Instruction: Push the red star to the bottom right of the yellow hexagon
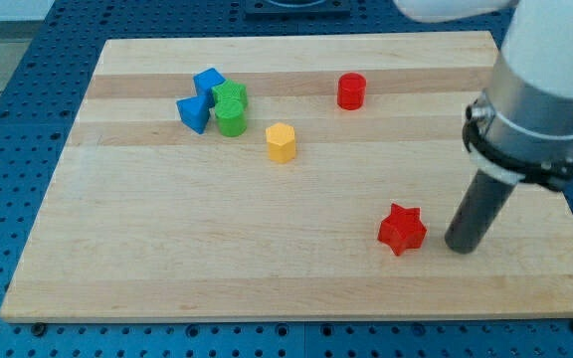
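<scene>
I have no jaws to open or close, only a dark rod, so I hold nothing; my tip (pixel 461 248) rests on the wooden board (pixel 296 278) in the lower right of the frame, just beside the red star (pixel 402 229) on its right-hand side, with a thin gap between us as far as I can tell. The yellow hexagon (pixel 281 142) sits well apart from the star, up and to the left near the middle of the frame. The star already lies below and right of the hexagon, but far off, so I judge it needs to go up and left to end close by that corner. The risk from here is my angle: I stand to the star's right, level with or slightly below it, so a straight shove would send it mostly left along the bottom and past the spot. The star's points may also catch my tip off-centre, spinning it or letting it slip away. If I push too far, it could knock the hexagon toward the green (pixel 231 107) and blue blocks (pixel 200 99) in the upper left. The red cylinder (pixel 351 90) at the top is out of the way.
</scene>
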You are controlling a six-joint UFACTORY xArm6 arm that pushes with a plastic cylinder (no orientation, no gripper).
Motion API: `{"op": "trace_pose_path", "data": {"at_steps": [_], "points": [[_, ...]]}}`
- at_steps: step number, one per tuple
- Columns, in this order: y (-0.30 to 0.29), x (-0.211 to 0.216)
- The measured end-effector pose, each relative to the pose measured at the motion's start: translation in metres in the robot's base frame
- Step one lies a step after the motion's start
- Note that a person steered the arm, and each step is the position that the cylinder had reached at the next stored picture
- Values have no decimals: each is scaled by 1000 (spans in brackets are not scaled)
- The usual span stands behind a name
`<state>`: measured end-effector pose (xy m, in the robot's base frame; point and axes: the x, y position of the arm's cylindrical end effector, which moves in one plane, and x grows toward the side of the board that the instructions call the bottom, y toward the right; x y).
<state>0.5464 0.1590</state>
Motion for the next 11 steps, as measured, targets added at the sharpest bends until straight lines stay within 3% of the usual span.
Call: {"op": "trace_pose_path", "data": {"at_steps": [2, 3, 4, 6, 7, 11], "points": [[-59, 45], [-93, -1], [-93, -24], [-65, 28], [-37, 9], [-81, -80]]}}
